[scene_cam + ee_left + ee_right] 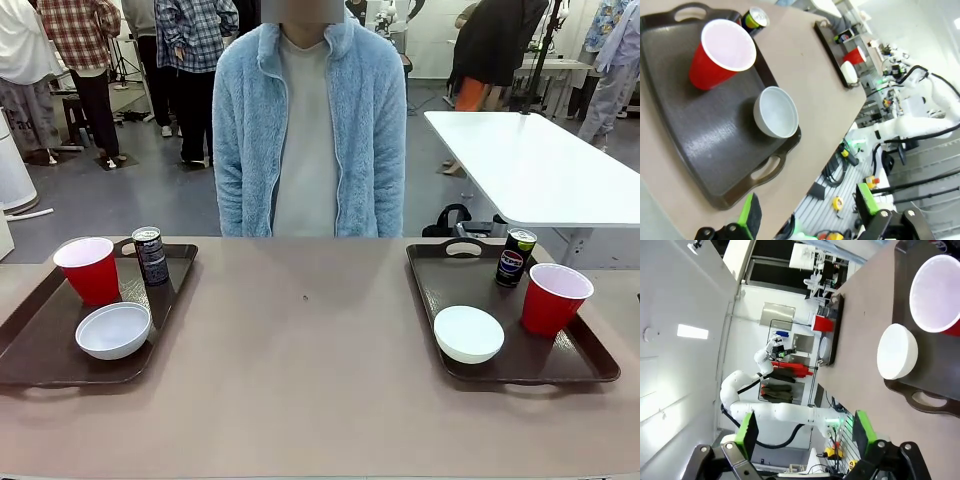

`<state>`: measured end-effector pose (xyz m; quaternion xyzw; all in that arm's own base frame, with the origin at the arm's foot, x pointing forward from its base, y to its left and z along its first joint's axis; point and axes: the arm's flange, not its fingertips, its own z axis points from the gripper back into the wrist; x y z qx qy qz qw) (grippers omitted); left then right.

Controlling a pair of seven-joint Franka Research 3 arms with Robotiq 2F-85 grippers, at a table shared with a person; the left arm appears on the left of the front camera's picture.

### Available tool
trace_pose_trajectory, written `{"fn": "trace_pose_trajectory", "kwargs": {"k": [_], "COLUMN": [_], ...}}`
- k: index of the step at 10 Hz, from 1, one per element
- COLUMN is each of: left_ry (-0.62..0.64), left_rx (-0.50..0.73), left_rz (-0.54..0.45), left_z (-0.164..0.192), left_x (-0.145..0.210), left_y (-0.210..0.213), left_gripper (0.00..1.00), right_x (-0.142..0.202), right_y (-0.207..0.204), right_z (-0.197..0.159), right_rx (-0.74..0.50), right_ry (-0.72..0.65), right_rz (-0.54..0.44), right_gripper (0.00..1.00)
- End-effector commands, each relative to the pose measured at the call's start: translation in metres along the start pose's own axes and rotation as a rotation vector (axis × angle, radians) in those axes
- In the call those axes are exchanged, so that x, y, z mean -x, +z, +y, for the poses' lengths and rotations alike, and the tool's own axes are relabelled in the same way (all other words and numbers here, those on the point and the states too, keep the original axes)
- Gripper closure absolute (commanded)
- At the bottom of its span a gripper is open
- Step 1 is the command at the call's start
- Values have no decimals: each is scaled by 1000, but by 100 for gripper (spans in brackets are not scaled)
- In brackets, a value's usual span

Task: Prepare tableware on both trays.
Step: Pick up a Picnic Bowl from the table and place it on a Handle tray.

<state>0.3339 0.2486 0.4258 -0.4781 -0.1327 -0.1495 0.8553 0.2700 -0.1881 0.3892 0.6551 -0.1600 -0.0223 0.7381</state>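
Front view: a brown table (310, 380) carries two dark trays, and a person in a fluffy blue jacket (308, 130) stands at its far side. The left tray (40, 345) holds a red cup (90, 270) at the back, a dark can (151, 255) just beside it toward the middle of the table, and a white bowl (114, 330) nearer the front. The right tray (560, 355) holds a can (515, 257) at the back, a red cup (555, 298) near its outer edge, and a white bowl (468, 333) at the front inner part. All six stand upright, apart from one another. In the left wrist view the left gripper (807, 212) hangs off the near end of its tray, green-padded fingers (751, 215) spread apart and empty. In the right wrist view the right gripper (805, 435) sits off its tray's handle end, fingers (747, 432) likewise wide apart, holding nothing.
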Motion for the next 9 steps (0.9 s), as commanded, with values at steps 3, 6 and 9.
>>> {"fn": "trace_pose_trajectory", "kwargs": {"k": [3, 6, 9], "left_ry": [-7, -7, -7], "left_rx": [7, 7, 7], "left_rz": [-11, -11, -11], "left_z": [-2, -2, -2], "left_x": [1, 1, 1], "left_y": [1, 1, 1], "left_gripper": [0, 0, 0], "right_x": [6, 6, 6], "right_y": [-5, -5, -5], "right_z": [16, 16, 16], "right_rx": [-17, -17, -17], "right_ry": [44, 44, 44], "right_rz": [13, 13, 13], "right_gripper": [0, 0, 0]}}
